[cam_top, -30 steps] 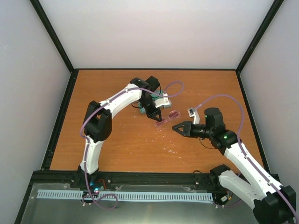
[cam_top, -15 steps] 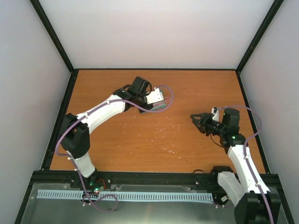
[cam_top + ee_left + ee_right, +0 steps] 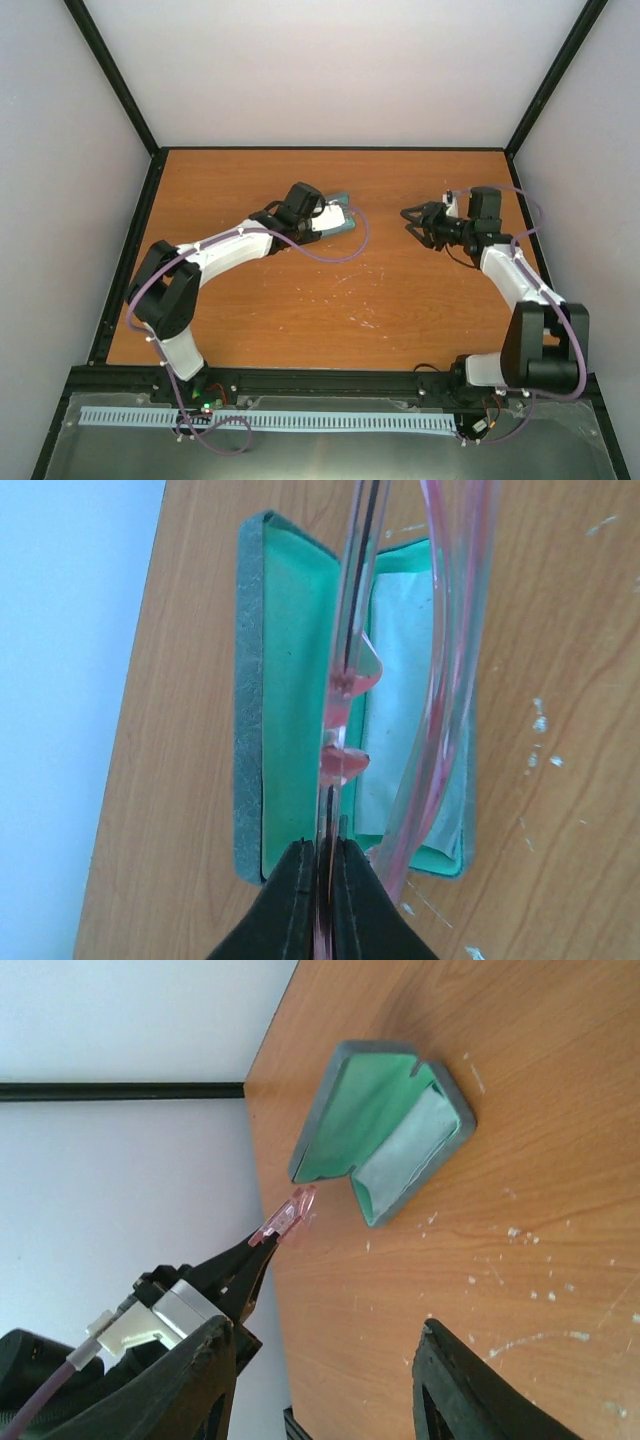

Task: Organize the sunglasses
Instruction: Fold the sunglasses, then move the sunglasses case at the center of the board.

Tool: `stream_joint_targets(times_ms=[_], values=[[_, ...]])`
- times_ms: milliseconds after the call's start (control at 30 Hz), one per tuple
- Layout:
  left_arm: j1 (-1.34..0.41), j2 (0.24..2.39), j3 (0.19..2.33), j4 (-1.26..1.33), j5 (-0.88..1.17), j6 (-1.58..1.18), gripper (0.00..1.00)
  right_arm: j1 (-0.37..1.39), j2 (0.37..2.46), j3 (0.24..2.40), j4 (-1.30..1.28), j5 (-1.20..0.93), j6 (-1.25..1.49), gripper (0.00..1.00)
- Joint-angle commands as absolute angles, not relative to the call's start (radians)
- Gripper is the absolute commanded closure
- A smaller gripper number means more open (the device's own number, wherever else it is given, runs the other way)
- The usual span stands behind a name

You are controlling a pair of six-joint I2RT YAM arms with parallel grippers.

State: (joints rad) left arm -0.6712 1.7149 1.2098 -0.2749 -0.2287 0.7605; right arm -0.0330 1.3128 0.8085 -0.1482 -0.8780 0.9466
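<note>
– Both arms have moved in the last half second. The right arm has drawn back toward the far right of the orange-brown wooden worktop (image 3: 300, 310). The left arm has stretched out lower and flatter toward the case.

– Which case?

– A blue-grey oblong case (image 3: 250, 680) with a green lining. It lies open on the worktop, toward the far middle. A pale blue square cloth (image 3: 405, 680) lies inside one half.

– Where are the sunglasses?

– The small sunglasses (image 3: 345, 680), with a very thin pinkish-red translucent frame, are in the left gripper (image 3: 325, 848). Its two black fingers are pinched tight on the frame. The left wrist view shows the frame edge-on, with the nose pads and one slim curved arm over the open case.

– Are they lying in the case?

– No. The right wrist view shows them held in the air off the tip of the left gripper, clear of the lining. In that view they appear beside a corner of the case's empty half. In the left wrist view they appear directly over the case. I cannot tell how high above it they are.

– And the other gripper?

– The right gripper (image 3: 410, 218) has its jaws spread wide with nothing between them. It points toward the case from the right and is well apart from it. A second ago the sunglasses were already in the left gripper.
</note>
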Motion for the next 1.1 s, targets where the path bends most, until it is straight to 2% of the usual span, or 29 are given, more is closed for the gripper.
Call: stream_joint_targets(times_ms=[0, 200, 233, 267, 367, 400, 633, 800, 833, 967, 1067], values=[[-0.689, 1.787, 1.275, -0.246, -0.329, 0.688, 0.99, -0.035, 1.422, 0.888, -0.123, -0.897, 0.864, 0.53], [-0.698, 1.844, 1.336, -0.309, -0.323, 0.657, 0.99, -0.005, 1.586, 1.015, -0.162, -0.889, 0.781, 0.53], [-0.698, 1.852, 1.343, -0.313, -0.326, 0.657, 0.99, 0.001, 1.618, 1.039, -0.174, -0.886, 0.763, 0.56], [-0.698, 1.861, 1.348, -0.316, -0.329, 0.658, 0.99, 0.008, 1.645, 1.056, -0.175, -0.877, 0.752, 0.63], [-0.698, 1.881, 1.365, -0.328, -0.349, 0.663, 0.99, 0.031, 1.752, 1.118, -0.175, -0.840, 0.721, 0.94], [-0.698, 1.880, 1.370, -0.334, -0.352, 0.663, 0.99, 0.042, 1.801, 1.148, -0.177, -0.832, 0.707, 0.97], [-0.694, 1.847, 1.363, -0.359, -0.360, 0.670, 0.99, 0.125, 2.113, 1.391, -0.207, -0.828, 0.651, 0.97], [-0.684, 1.793, 1.349, -0.377, -0.324, 0.658, 0.99, 0.151, 2.220, 1.462, -0.096, -0.846, 0.686, 0.72], [-0.684, 1.776, 1.345, -0.379, -0.310, 0.654, 0.99, 0.152, 2.233, 1.466, -0.066, -0.850, 0.701, 0.69], [-0.684, 1.680, 1.294, -0.359, -0.231, 0.669, 0.99, 0.152, 2.270, 1.490, -0.006, -0.818, 0.728, 0.68], [-0.683, 1.626, 1.246, -0.340, -0.216, 0.700, 0.99, 0.155, 2.333, 1.552, 0.022, -0.816, 0.752, 0.72]])
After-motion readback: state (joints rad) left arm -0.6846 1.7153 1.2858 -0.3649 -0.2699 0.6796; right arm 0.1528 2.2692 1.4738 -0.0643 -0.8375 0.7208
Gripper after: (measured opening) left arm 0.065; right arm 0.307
